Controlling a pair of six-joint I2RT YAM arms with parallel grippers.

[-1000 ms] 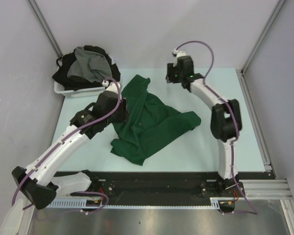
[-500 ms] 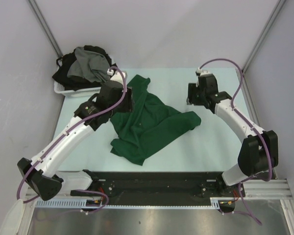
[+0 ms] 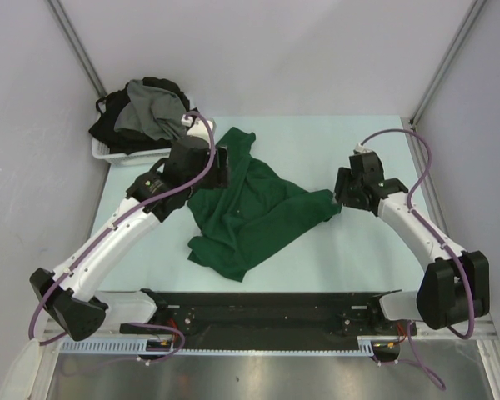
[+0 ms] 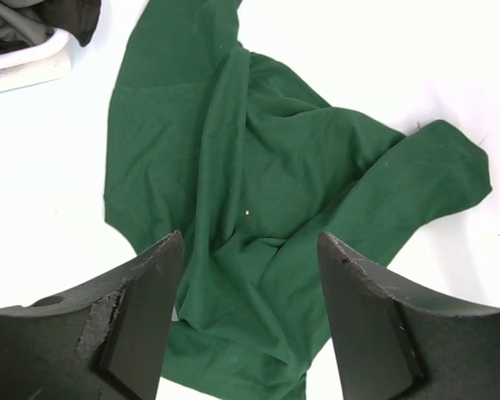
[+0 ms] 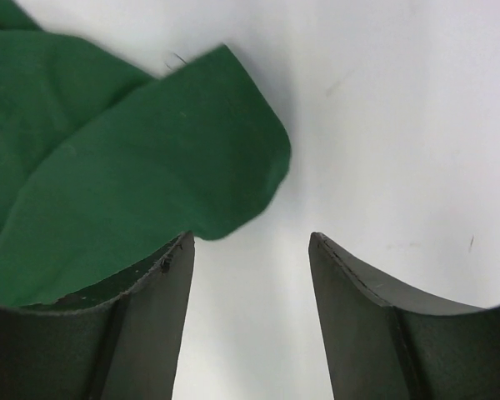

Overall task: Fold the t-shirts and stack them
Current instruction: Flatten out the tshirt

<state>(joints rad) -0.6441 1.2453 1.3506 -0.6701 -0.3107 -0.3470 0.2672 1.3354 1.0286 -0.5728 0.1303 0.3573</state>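
Right now my left claw [image 4: 250,250] hangs with its two dark fingers spread wide and gripping nothing. Directly beneath it lies the dark green t-shirt [image 4: 275,167], crumpled and unfolded on the pale table [image 3: 358,250]. From the overhead camera, this claw sits over the shirt's far left part, and its wrist and purple cable [image 3: 202,150] hide that edge of the cloth from me. My right claw [image 5: 250,246] is also parted and holds nothing. It is low at the shirt's right-hand tip, a rounded flap of green fabric that passes under its left finger [image 5: 142,325], while the right finger is over bare table. The shirt spreads across the middle of the table between the two arms, with one narrow part reaching toward the far side and a bunched corner pointing toward the near edge. Past the left claw, in the far left corner, stands a white basket [image 3: 125,156], near the shirt but not touching it. Heaped in it are a grey t-shirt [image 3: 150,112] on top and black t-shirts [image 3: 108,125] spilling over its rim. Plain light walls close in the table on three sides.
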